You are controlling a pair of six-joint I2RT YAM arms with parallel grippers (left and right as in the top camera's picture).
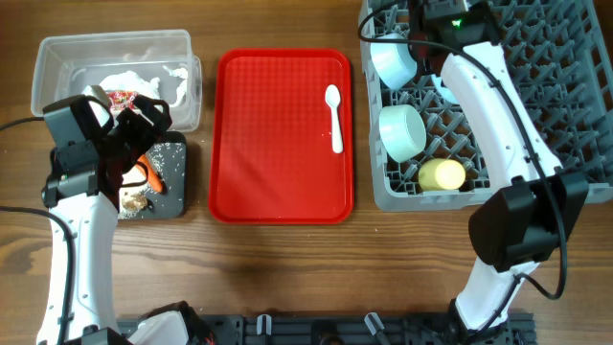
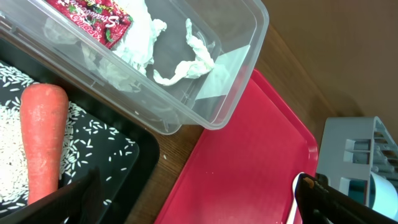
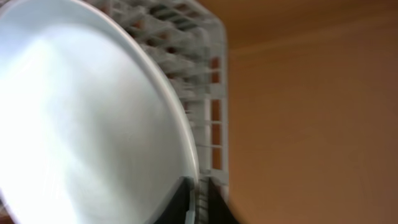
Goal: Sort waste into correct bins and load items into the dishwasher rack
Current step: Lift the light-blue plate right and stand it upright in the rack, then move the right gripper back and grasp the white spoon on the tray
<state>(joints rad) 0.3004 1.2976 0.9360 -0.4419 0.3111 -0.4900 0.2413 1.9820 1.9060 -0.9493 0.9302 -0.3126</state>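
Observation:
My left gripper (image 1: 135,129) (image 2: 199,205) is open and empty, hovering over the black tray (image 1: 174,205) (image 2: 134,168). That tray holds the orange carrot (image 1: 151,176) (image 2: 42,137), rice grains (image 2: 12,124) and a brown scrap (image 1: 134,201). The clear tub (image 1: 57,53) (image 2: 242,81) holds the red wrapper (image 1: 123,98) (image 2: 93,15) and crumpled paper (image 1: 144,77) (image 2: 180,62). My right gripper (image 1: 419,14) (image 3: 198,196) is shut on the rim of the pale blue plate (image 3: 81,124) over the grey rack (image 1: 575,57). The white spoon (image 1: 334,115) lies on the red serving tray (image 1: 278,144).
In the rack's left side sit the pale blue bowl (image 1: 393,62), the pale green bowl (image 1: 402,132) and the yellow cup (image 1: 442,174). The right arm stretches across the rack's middle. The red tray (image 2: 242,162) lies between the bins and the rack.

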